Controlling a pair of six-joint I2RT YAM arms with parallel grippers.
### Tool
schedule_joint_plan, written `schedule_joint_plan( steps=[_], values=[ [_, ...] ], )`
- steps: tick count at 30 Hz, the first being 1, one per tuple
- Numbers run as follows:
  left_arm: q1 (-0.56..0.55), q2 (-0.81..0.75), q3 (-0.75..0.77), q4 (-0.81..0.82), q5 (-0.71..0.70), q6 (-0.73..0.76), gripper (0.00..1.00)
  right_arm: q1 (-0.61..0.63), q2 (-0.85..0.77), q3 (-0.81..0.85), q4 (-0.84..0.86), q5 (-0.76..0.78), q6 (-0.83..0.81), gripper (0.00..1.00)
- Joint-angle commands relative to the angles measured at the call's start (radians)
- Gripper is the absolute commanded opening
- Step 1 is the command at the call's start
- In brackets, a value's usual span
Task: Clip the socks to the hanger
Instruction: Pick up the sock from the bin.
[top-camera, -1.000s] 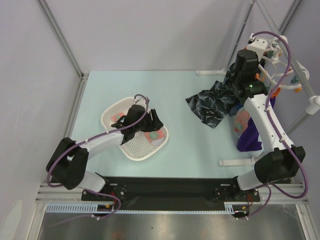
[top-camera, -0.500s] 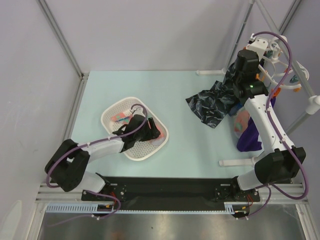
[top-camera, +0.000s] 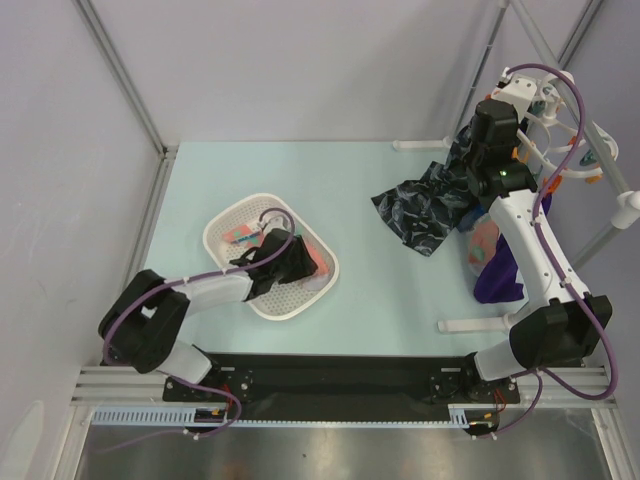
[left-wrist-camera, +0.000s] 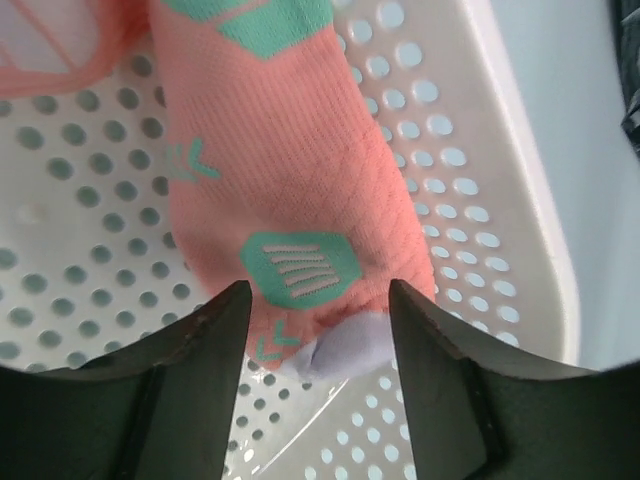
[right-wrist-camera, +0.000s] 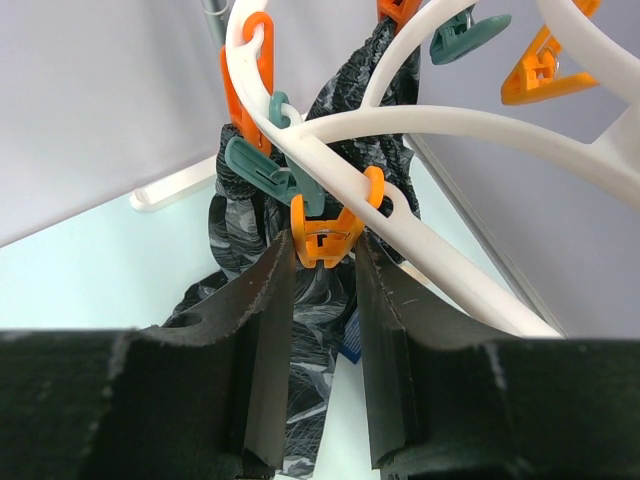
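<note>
A salmon-pink sock (left-wrist-camera: 280, 180) with teal patches and a white toe lies in the white perforated basket (left-wrist-camera: 500, 200). My left gripper (left-wrist-camera: 318, 300) is open, one finger on each side of the sock's toe end. In the top view it (top-camera: 300, 262) is low in the basket (top-camera: 215, 228), with a second sock (top-camera: 240, 235) at the basket's far left. My right gripper (right-wrist-camera: 325, 262) is shut on an orange peg (right-wrist-camera: 328, 235) that hangs from the white ring hanger (right-wrist-camera: 480, 130). The hanger (top-camera: 575, 170) is at the far right. A third sock (top-camera: 485, 243) hangs below it.
A dark navy patterned cloth (top-camera: 425, 210) hangs from the hanger and spreads on the table; it fills the space under the peg (right-wrist-camera: 250, 230). A purple garment (top-camera: 500, 275) hangs beside the right arm. White stand feet lie on the table (top-camera: 470, 325).
My left gripper has moved down and toward the near right side of the basket, over the sock's toe. The right arm has not visibly moved.
</note>
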Motion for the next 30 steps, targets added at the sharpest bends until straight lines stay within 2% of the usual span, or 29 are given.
schedule_joint_plan(
  steps=[1, 2, 5, 6, 9, 13, 15, 19, 24, 30],
  values=[
    [0.014, -0.117, 0.02, -0.053, -0.107, 0.014, 0.64, 0.001, -0.024, -0.001, -0.019, -0.03, 0.02, 0.0],
    [0.02, -0.152, 0.042, -0.112, -0.117, 0.022, 0.72, -0.001, -0.022, -0.001, -0.017, -0.03, 0.019, 0.0],
    [0.079, -0.195, 0.076, -0.165, -0.103, -0.008, 0.82, 0.001, -0.022, -0.002, -0.02, -0.035, 0.023, 0.0],
    [0.121, -0.209, 0.091, -0.217, -0.1, -0.019, 0.83, -0.001, -0.019, -0.002, -0.02, -0.035, 0.023, 0.0],
    [0.196, -0.211, 0.172, -0.326, -0.134, -0.093, 0.94, 0.001, -0.022, -0.002, -0.02, -0.035, 0.022, 0.0],
    [0.32, -0.156, 0.249, -0.452, -0.109, -0.241, 0.93, 0.001, -0.022, -0.001, -0.025, -0.041, 0.031, 0.0],
    [0.392, -0.122, 0.278, -0.46, -0.041, -0.312, 0.91, 0.002, -0.021, -0.001, -0.028, -0.041, 0.026, 0.0],
    [0.457, -0.03, 0.307, -0.446, 0.029, -0.409, 0.88, 0.002, -0.027, -0.001, -0.024, -0.037, 0.022, 0.0],
    [0.451, 0.024, 0.35, -0.509, -0.008, -0.531, 0.87, 0.004, -0.025, 0.002, -0.025, -0.033, 0.017, 0.0],
    [0.452, 0.039, 0.349, -0.546, -0.125, -0.66, 0.87, 0.007, -0.027, -0.001, -0.022, -0.033, 0.016, 0.0]
  ],
)
